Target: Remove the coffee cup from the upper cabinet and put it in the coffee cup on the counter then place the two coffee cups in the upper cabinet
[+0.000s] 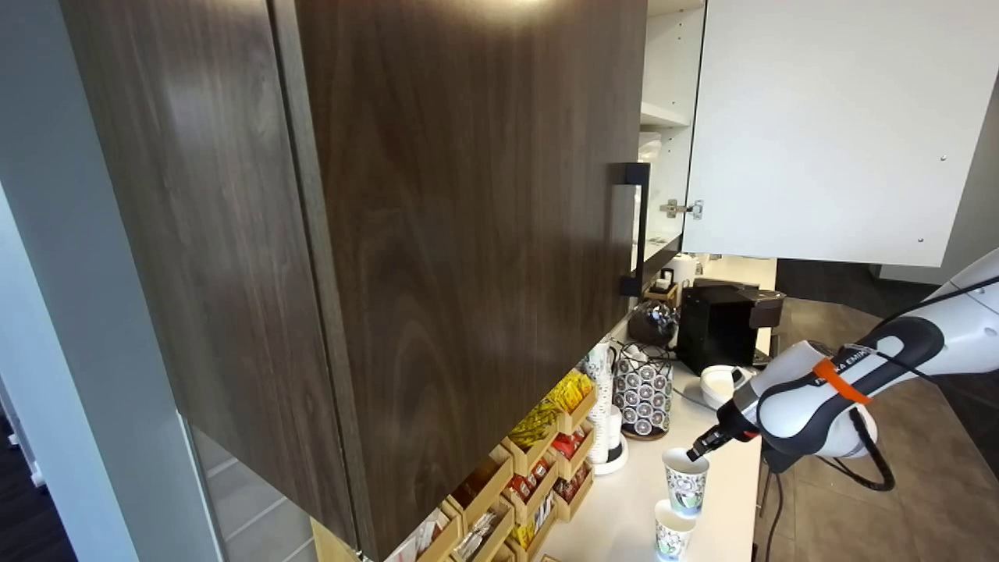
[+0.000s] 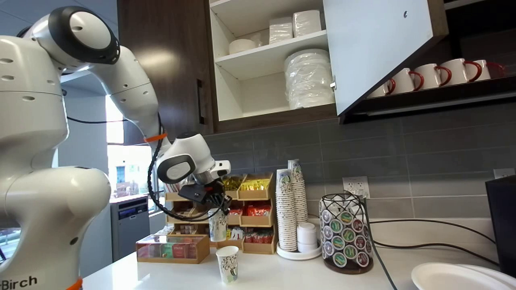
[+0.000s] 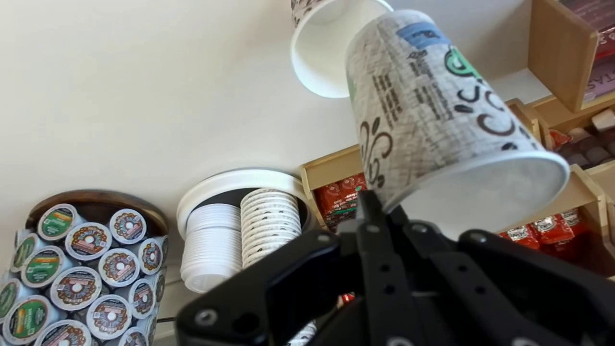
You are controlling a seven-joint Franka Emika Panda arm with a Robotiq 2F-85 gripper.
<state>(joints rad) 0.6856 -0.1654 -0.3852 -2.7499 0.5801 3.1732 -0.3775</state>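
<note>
Jaws almost together, pinching one side of the held cup [image 3: 442,110] at its rim; cup hangs approx. upright, mouth up. Standing cup [image 2: 228,264] is on the tabletop [image 2: 270,278] just below; in an exterior view held cup sits slightly left of it, not lined up. Exact gap: can't tell. Nesting is prob. the step in hand, not done yet.

What cld go wrong: if lowered w/ this offset, its base may catch the standing cup's rim & tip it over. One-sided pinch on what looks like thin paper, so the wall may buckle or the cup swing on contact. Pushing too hard cld jam or crush both. Later, lifting the pair by the inner one only, the outer may drop off if the fit's loose. Upper cabinet [image 2: 262,90] is above, far side, door [image 2: 375,44] swung out on its right; arm [image 1: 812,410] cld bump it, or the pair cld hit the wrapped stack [image 2: 309,78] at right inside.

"EMIKA" reads on the arm; "Birch" on the arm base [image 2: 40,225], near left, start cut off; "TAS" on a pink packet [image 3: 600,84] at the right edge of the wrist view. Print on held cup & coffee pods [image 3: 77,288] too blurred to be sure of.
</note>
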